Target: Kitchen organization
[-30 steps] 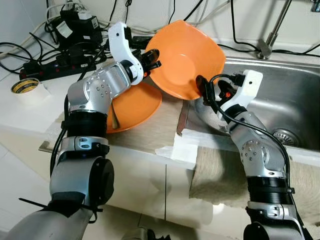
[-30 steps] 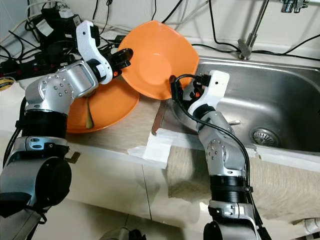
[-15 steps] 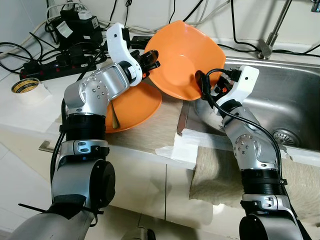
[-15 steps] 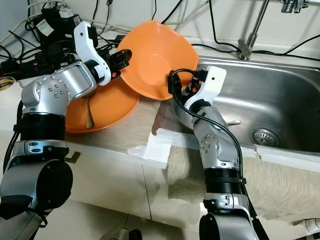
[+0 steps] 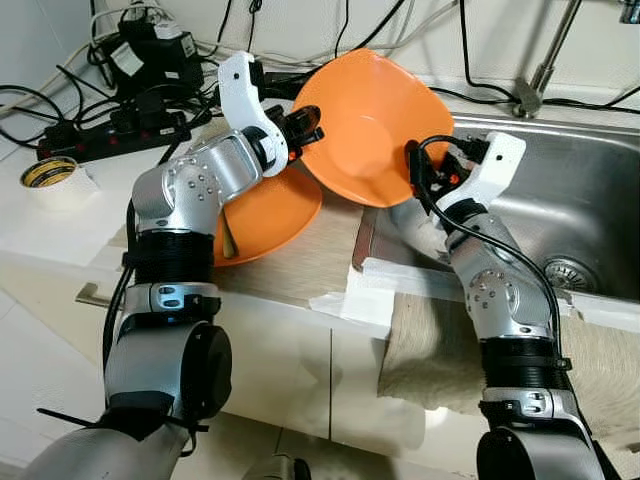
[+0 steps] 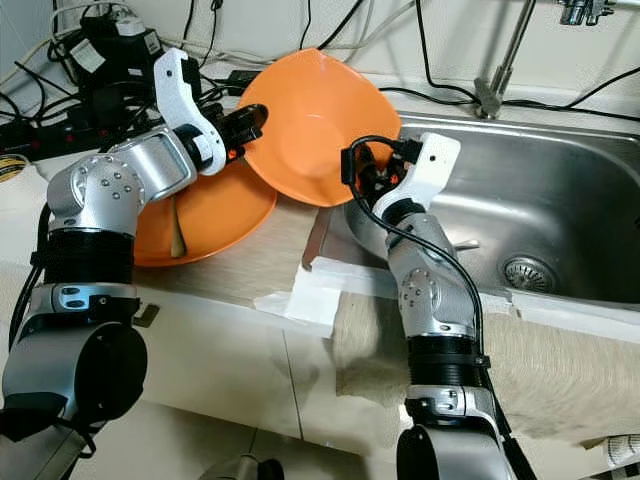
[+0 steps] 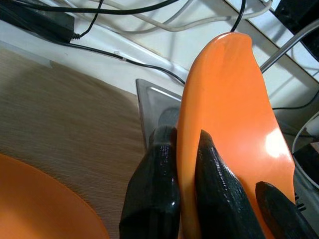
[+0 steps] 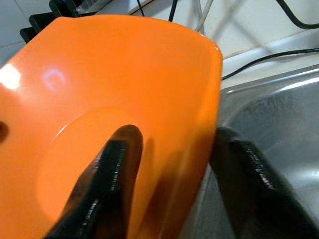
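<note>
While a second orange bowl (image 5: 262, 212) lies flat on the worktop's mat nr the sink's left edge, L gripper (image 7: 185, 164) pinches the tilted bowl (image 5: 372, 125) by its rim; R gripper (image 8: 172, 172), fingers wide, straddles the opposite rim over the sink (image 5: 590, 190).

Orange bowl (image 5: 372, 125); black pincer fingers (image 7: 217, 194); steel-grey sink (image 5: 590, 210).

Head cameras look down; wrist cameras closely share the orange bowl (image 7: 227, 114).
</note>
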Motion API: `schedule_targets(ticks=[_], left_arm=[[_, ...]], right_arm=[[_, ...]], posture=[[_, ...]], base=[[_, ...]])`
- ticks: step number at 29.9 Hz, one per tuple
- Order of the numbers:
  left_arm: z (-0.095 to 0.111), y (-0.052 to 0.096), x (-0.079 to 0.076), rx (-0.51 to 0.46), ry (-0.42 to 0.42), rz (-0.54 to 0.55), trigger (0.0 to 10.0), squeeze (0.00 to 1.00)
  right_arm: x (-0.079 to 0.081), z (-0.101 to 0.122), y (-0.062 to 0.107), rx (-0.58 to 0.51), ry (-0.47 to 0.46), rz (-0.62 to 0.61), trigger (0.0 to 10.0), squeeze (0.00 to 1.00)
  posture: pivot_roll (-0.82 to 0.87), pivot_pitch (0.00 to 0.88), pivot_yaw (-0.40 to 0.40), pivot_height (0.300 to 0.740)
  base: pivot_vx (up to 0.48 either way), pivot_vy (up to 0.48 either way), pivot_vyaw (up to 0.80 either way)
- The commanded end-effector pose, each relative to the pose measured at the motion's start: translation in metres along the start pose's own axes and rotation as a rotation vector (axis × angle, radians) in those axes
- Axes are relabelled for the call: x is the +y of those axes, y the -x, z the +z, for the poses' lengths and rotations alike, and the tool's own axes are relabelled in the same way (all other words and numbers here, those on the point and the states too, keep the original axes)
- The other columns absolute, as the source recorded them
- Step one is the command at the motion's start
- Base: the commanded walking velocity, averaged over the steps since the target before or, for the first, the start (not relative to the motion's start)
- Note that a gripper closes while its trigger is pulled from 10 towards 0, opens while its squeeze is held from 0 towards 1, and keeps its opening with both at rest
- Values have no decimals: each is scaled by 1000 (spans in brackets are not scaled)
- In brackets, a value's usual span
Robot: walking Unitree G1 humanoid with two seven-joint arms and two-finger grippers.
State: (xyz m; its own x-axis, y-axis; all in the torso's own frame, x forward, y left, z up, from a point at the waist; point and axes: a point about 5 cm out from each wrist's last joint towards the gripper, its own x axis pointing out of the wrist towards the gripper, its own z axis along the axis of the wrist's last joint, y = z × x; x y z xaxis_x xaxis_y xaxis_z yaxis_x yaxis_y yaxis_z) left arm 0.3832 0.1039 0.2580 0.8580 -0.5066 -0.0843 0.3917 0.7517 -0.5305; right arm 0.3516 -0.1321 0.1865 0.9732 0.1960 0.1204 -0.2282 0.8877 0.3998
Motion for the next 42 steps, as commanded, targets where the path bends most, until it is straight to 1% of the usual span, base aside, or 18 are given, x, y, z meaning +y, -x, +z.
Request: schedule_targets(ticks=[1,9,10,14,15,29,30,31,42], left_arm=[[13,2,-20,-57,-13,-115,0,0],[13,2,-18,-56,-34,-100,0,0],[13,2,-16,-53,-52,-86,0,0],[11,1,-14,-38,-72,-74,0,0],[10,0,-13,-27,-91,-64,10000,0],[5,-2,-7,-18,-164,-21,10000,0],[5,-2,-7,-18,-166,-17,10000,235],[5,-2,-6,-18,-167,-15,10000,780],[5,-2,-6,-18,-167,-15,10000,780]], right_arm=[[0,-9,-2,47,-15,-20,0,0],[2,-12,-1,53,-27,-15,0,0],[2,-13,0,55,-28,-14,0,0],[2,-14,0,57,-27,-14,0,0],[2,-14,1,58,-26,-15,0,0],[2,-15,2,64,-22,-16,0,0],[2,-15,2,64,-22,-16,0,0],[2,-15,2,64,-22,-16,0,0],[2,-15,2,64,-22,-16,0,0]], posture=[[-15,0,71,740],[-12,0,73,740],[-12,0,74,740],[-13,0,76,740],[-13,0,76,740],[-15,0,77,740],[-15,0,78,740],[-15,0,78,740],[-15,0,78,740]], base=[[0,0,0],[0,0,0],[0,0,0],[0,0,0],[0,0,0],[0,0,0],[0,0,0],[0,0,0],[0,0,0]])
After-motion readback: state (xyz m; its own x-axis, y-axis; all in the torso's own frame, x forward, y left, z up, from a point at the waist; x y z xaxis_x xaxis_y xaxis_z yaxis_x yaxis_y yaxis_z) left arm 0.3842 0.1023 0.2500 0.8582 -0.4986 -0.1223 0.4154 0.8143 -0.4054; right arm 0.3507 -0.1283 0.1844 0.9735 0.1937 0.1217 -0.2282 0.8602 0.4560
